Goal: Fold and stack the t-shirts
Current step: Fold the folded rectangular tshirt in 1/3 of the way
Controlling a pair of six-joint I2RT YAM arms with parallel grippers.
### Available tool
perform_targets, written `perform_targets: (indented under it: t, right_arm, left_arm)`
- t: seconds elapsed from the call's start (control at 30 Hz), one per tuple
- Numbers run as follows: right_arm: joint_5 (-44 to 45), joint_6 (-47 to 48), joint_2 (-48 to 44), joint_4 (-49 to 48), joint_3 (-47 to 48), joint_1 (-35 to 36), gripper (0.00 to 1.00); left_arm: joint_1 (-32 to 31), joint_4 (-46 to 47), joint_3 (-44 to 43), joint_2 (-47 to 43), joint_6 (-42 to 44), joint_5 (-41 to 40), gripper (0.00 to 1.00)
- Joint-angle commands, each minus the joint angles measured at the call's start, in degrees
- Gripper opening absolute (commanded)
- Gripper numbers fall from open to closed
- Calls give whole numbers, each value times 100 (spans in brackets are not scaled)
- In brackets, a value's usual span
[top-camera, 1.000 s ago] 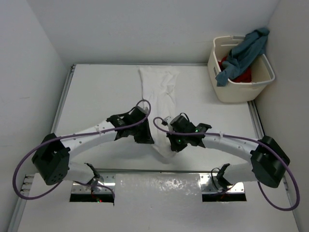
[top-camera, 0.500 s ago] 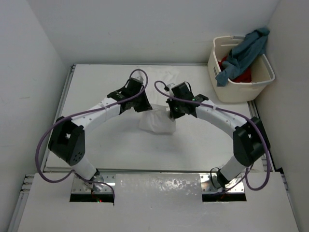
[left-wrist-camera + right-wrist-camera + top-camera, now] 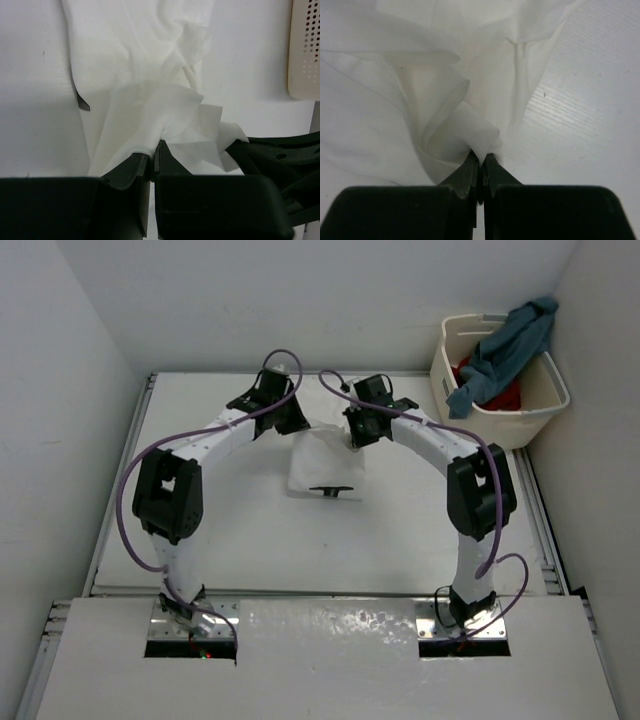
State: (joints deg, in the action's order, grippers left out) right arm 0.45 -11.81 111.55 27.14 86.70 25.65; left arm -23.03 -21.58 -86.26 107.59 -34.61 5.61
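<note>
White soft cloth t-shirt (image 3: 315,468), upper centre of frame, looks mid-fold: left gripper (image 3: 152,152) and right gripper (image 3: 481,157) each pinch its edge tight; next, probably lay flat, release.

Cream plastic laundry basket (image 3: 500,425) sits upright at the far right corner of the surface (image 3: 220,530), close to the right wall (image 3: 600,440). Left wrist view catches its perforated side at the top right edge. Surface is white and matte, with fine grain visible in the right wrist view. Metal rail (image 3: 125,470) runs along the left edge. Near ledge (image 3: 330,625) shows a shiny glare patch. Back wall (image 3: 300,300) is plain white.
</note>
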Motion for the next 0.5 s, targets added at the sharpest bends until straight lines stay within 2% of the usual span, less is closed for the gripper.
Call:
perform_targets:
  t: [0.0,0.1,0.3,0.47]
  right_arm:
    - [34,144,304,72,567,-130,0]
    - [-18,179,682,81,945,-236,0]
    - [-203,197,1307,196,1700,-368,1]
    - [-282,162,1738,12,1930,-403,4]
  left_arm:
    - [114,216,-488,270,279,107,0]
    - [175,111,-804,561,297,125,0]
    - [290,128,-910,886,288,230,0]
    - [343,180,-1112,1220,306,239,0]
